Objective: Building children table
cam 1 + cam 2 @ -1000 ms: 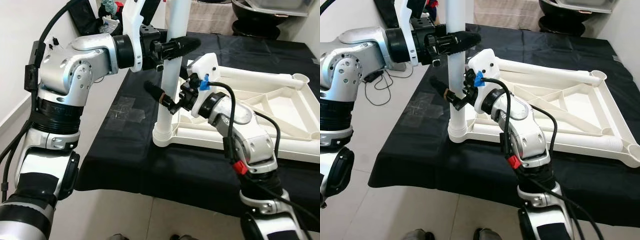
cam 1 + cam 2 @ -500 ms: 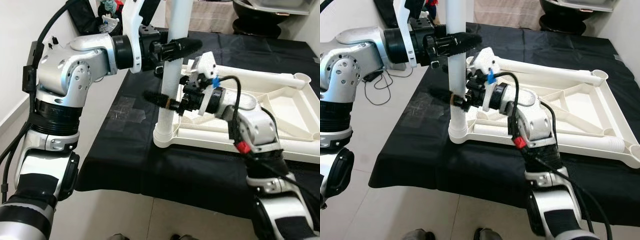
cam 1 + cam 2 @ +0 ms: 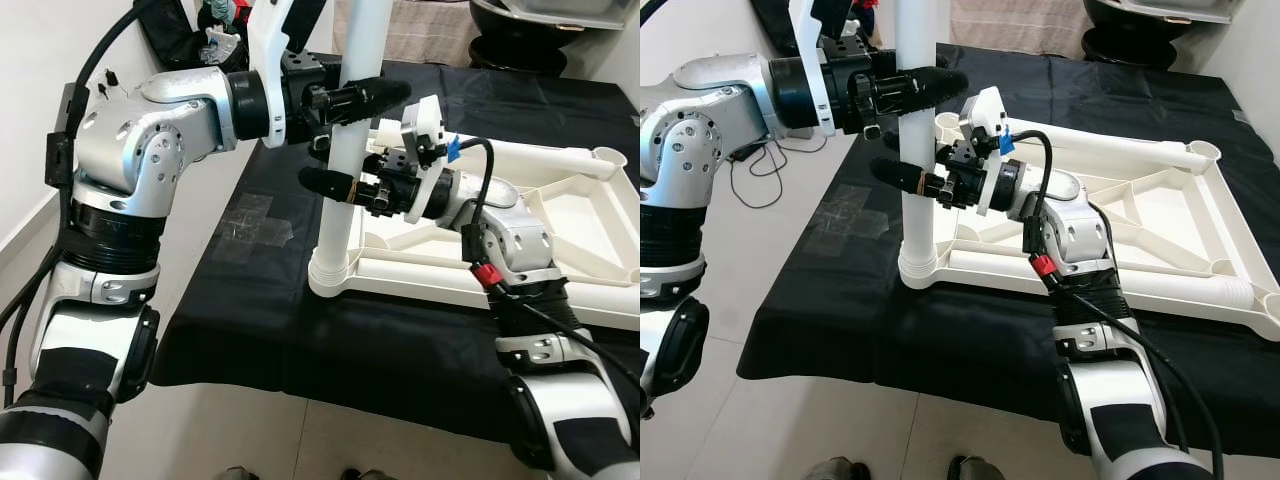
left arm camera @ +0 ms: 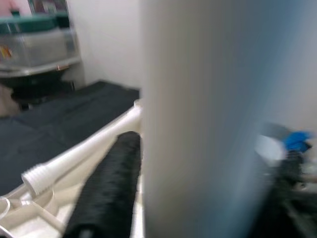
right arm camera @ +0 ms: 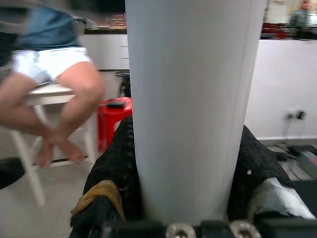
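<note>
Two grippers on upright white leg [image 3: 345,150]; left gripper [image 3: 352,97] fingers clamped high on it; right gripper [image 3: 335,185] fingers clamped lower; leg foot seated in corner of upturned white frame [image 3: 560,215] on black-covered table [image 3: 240,300].

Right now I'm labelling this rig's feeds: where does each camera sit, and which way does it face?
Left eye view: on the head, looking down at the upside-down table top on black cloth; both silver arms show.
Right eye view: same scene, from slightly rightward.
Left wrist view: along the left gripper fingers, white leg close up.
Right wrist view: along the right gripper, fingers either side of the leg; a seated person behind.
All four share the leg.
</note>
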`<state>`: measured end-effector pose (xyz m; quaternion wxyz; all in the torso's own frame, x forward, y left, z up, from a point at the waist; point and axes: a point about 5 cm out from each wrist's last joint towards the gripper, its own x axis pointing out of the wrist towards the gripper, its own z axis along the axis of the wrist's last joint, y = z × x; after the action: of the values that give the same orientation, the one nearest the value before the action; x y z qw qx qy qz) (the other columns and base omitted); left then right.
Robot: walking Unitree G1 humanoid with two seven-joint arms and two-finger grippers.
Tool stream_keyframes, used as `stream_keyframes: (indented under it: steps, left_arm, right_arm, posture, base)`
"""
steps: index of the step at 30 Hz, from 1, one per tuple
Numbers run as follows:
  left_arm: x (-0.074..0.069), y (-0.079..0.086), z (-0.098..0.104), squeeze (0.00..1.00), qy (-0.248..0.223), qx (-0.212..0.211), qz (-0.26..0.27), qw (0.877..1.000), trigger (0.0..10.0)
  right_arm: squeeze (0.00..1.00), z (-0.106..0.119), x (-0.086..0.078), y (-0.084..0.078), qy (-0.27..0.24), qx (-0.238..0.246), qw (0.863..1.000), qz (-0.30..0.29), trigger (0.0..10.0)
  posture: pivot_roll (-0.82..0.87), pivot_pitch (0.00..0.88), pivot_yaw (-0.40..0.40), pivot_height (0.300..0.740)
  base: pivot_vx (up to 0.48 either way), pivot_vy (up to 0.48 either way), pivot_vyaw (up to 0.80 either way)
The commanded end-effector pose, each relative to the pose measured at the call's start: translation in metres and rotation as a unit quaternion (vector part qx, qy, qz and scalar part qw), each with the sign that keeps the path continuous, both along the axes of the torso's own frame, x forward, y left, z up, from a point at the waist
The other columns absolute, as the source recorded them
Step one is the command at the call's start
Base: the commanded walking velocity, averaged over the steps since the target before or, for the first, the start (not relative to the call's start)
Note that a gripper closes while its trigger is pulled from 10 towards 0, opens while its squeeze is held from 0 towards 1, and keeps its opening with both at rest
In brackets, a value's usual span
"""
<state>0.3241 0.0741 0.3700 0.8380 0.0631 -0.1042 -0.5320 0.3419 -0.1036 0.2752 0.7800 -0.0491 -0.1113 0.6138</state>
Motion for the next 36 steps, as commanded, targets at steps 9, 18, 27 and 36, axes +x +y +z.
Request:
stream_keyframes:
  steps: [9,18,27,36]
  left_arm:
    - [-0.011,0.056,0.001,1.00,-0.003,-0.076,0.104,0.992,10.0]
    - [-0.033,0.089,-0.045,1.00,0.045,-0.114,0.175,0.977,10.0]
    - [-0.038,0.087,-0.081,1.00,0.087,-0.150,0.212,0.962,10.0]
    - [-0.060,0.092,-0.157,1.00,0.176,-0.119,0.298,0.931,10.0]
  right_arm:
    - [0.00,-0.025,-0.013,0.005,-0.009,-0.040,0.989,-0.141,0.0]
    - [0.00,-0.101,-0.054,0.007,0.085,-0.106,0.876,-0.463,0.0]
    - [0.00,-0.083,-0.023,0.000,0.053,-0.096,0.869,-0.482,0.0]
    - [1.00,-0.071,-0.021,0.006,0.050,-0.054,0.889,-0.452,10.0]
  posture:
    - [-0.02,0.151,-0.057,0.740]
    - [-0.02,0.112,-0.074,0.740]
    - [-0.03,0.052,-0.094,0.740]
    - [-0.04,0.083,-0.070,0.740]
  base:
    - [0.000,0.000,0.00]
    - [0.000,0.000,0.00]
    - [0.000,0.000,0.00]
    - [0.000,0.000,0.00]
